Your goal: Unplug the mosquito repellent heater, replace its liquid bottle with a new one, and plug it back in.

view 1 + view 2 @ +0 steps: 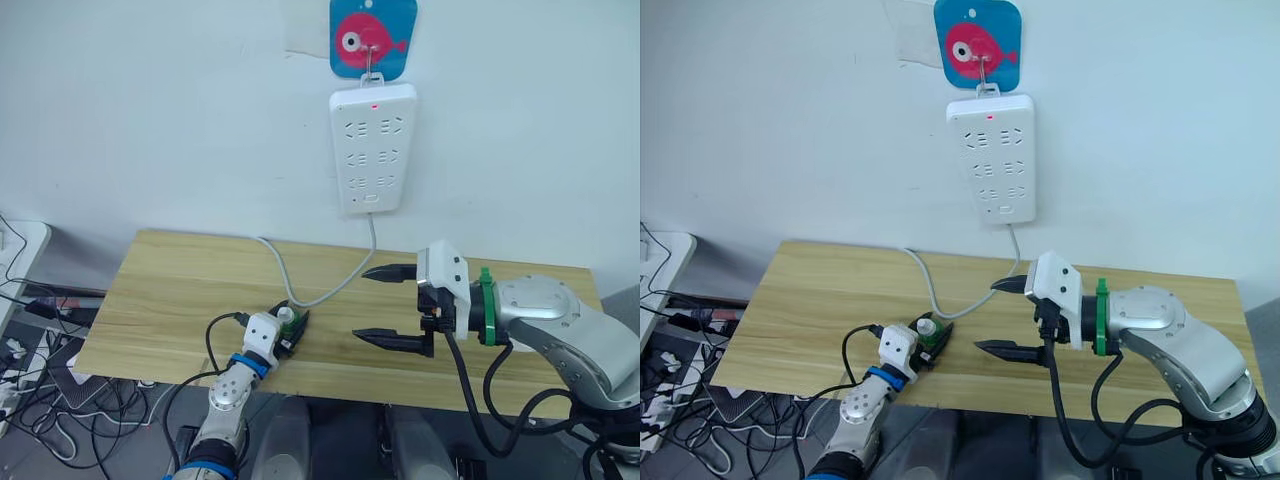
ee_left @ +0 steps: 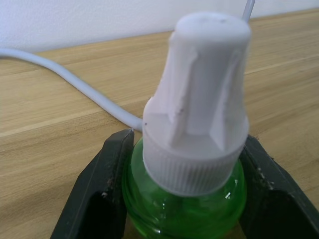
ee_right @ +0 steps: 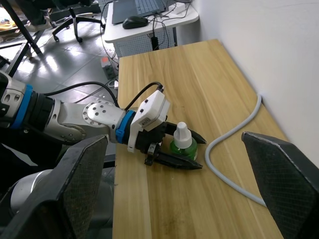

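The table [image 1: 170, 290] stands against the wall [image 1: 150, 110]; on the wall above the table's far edge hangs the power strip [image 1: 373, 148] from a hook plate [image 1: 373, 38] directly above it; the strip's cable [image 1: 320, 290] drops to the tabletop and curves leftward across it. Near the table's front edge, left of centre, stands the liquid bottle [image 3: 183, 142], upright, between the fingers of the left gripper [image 1: 291, 331]; the cable passes just behind the bottle. To the right of the bottle, apart from it, the right gripper [image 1: 390, 306] is over the table's middle, fingers pointing left. Left of the table, cables [image 1: 30, 370] lie on the floor.
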